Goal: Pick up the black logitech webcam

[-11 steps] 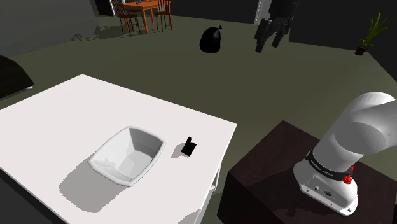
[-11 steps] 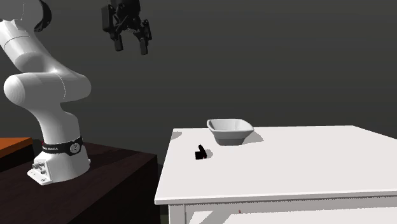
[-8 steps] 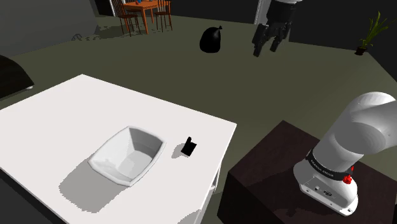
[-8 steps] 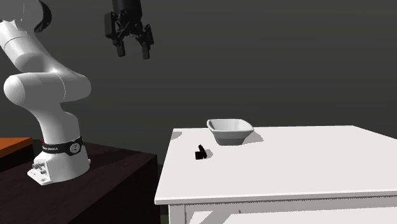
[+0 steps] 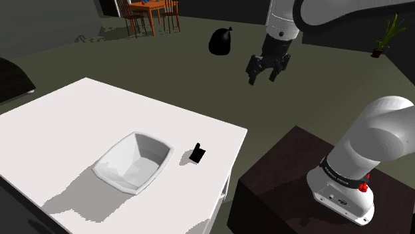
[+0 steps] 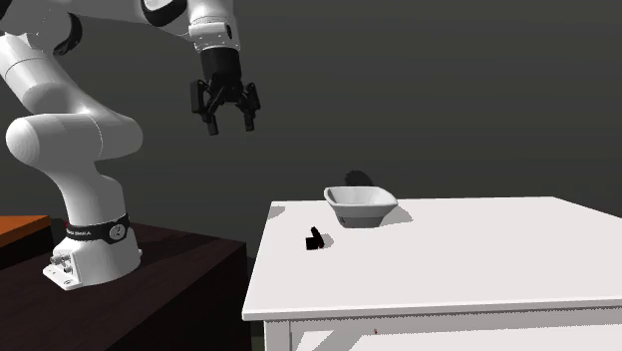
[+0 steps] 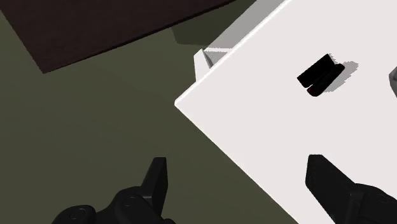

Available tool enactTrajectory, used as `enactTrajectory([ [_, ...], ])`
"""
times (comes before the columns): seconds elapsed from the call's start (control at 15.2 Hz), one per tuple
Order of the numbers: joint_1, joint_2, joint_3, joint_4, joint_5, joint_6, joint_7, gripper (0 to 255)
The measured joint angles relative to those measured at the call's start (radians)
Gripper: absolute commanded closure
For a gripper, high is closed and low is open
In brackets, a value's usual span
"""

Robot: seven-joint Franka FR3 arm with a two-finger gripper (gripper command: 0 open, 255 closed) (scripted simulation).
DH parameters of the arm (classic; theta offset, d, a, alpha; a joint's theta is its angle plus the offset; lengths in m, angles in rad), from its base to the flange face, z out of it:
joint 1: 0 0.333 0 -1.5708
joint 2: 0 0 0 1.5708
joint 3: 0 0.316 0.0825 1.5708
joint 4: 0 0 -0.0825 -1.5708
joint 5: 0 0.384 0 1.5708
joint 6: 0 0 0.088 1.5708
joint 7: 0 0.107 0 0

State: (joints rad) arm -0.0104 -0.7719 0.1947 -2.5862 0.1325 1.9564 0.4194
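The black webcam (image 5: pixel 197 153) was seen lying on the white surface (image 5: pixel 73 116), just beside a white bowl (image 5: pixel 133 163) and near the edge that faced the dark stand (image 5: pixel 286 174). The hand (image 6: pixel 230 127) was held high, well apart from the webcam and out past the surface's edge, with its fingers spread apart.

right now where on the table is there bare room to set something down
The white table is bare across the broad stretch from the white bowl to its edges on the shoulder view's left. Tight only between bowl and black webcam.
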Motion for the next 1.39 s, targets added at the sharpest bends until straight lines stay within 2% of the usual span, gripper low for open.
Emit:
enactTrajectory([
  [0.26,0.009,0.038,0.084,-0.077,0.063,0.133,0.133,0],
  [0.59,0.011,0.153,0.208,-0.131,0.133,0.327,0.308,0],
  [0.92,-0.03,0.337,0.352,-0.122,0.151,0.533,0.505,0],
  [1.06,-0.071,0.432,0.421,-0.098,0.121,0.615,0.602,0],
  [1.25,-0.149,0.562,0.529,-0.068,0.024,0.724,0.783,0],
  [1.32,-0.185,0.608,0.563,-0.052,-0.032,0.751,0.855,0],
  [1.39,-0.229,0.67,0.605,-0.033,-0.119,0.785,0.951,0],
])
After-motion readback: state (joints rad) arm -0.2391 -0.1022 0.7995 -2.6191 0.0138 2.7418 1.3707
